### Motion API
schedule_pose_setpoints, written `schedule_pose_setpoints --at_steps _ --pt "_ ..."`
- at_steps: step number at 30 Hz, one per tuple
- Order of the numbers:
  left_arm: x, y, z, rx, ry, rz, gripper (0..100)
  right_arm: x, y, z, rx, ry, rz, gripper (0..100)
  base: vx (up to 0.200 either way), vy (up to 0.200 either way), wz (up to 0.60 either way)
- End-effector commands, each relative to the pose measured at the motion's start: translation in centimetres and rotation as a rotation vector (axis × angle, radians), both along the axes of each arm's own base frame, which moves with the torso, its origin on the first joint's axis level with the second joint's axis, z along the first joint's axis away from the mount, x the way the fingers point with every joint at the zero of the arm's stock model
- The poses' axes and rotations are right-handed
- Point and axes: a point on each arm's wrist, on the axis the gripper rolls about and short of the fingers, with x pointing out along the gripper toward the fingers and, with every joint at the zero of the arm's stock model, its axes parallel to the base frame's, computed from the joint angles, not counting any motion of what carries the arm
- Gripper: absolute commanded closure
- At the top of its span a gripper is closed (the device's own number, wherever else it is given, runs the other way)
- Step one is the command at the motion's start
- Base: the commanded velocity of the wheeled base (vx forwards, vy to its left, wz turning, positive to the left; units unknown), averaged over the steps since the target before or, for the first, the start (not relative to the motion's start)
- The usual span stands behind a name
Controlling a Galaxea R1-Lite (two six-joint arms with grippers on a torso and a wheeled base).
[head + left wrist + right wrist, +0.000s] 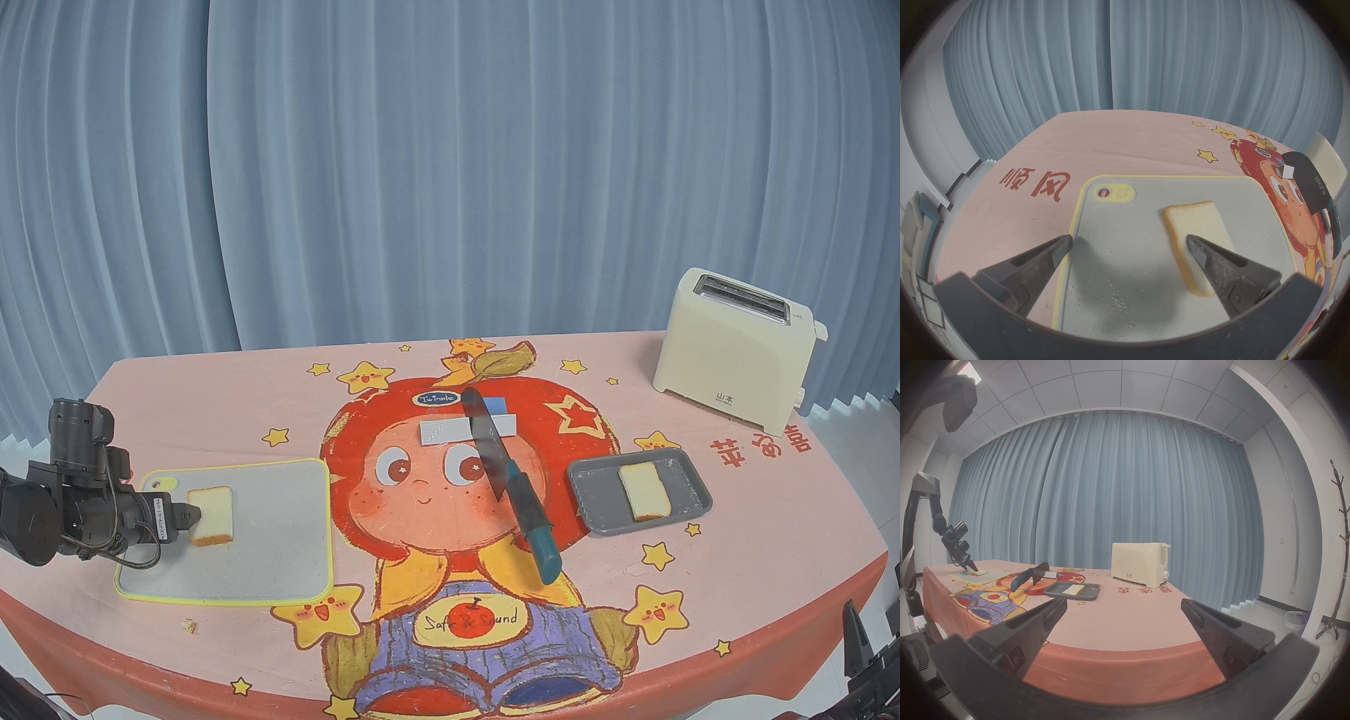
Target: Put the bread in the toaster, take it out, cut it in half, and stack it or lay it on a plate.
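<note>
You can see your left gripper (1128, 240) spread wide above the grey, yellow-rimmed plastic cutting board (1125, 281), one dark finger (1228, 272) over the pale rectangular piece of bread (1195, 225) lying flat there, the other at the board's edge beside the pink printed tablecloth (1111, 140).

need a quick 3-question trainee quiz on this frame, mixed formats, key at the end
1. True or false: the left gripper is shut on the bread piece that lies on the cutting board.
2. The knife lies: A) on the cutting board; B) on the tablecloth, mid-table; C) in the left gripper.
3. Short answer: where is the second bread piece?

Key: 1 false, its jaws are open; 2 B; 3 in the gray tray.
</note>
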Motion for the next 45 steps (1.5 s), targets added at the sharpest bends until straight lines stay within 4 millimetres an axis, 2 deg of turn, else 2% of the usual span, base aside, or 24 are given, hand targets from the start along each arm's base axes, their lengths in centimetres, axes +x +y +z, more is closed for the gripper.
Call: schedule_pose_setpoints --at_steps 1,6,7,20,26,45 --pt "0.2 0.0 -0.7 -0.002 0.035 0.002 0 0.0 0.0 -0.5 0.000 0.001 0.000 0 0.000 0.000 0.00" --pt "0.0 0.0 -0.8 -0.001 0.040 0.001 0 0.0 0.0 -0.5 0.000 0.001 0.001 0 0.000 0.000 0.00" --pt "0.0 0.0 -0.8 -0.001 0.040 0.001 100 0.0 0.0 -0.5 0.000 0.001 0.000 0 0.000 0.000 0.00" --pt "-0.1 0.1 -0.6 0.001 0.030 0.003 100 0.0 0.0 -0.5 0.000 0.002 0.000 0 0.000 0.000 0.00" --pt "-0.5 0.1 0.4 0.006 -0.011 0.000 100 0.0 0.0 -0.5 0.000 0.002 0.000 0 0.000 0.000 0.00" --pt "-0.8 0.1 0.8 0.015 -0.026 0.004 100 0.0 0.0 -0.5 0.000 0.002 0.000 0 0.000 0.000 0.00"
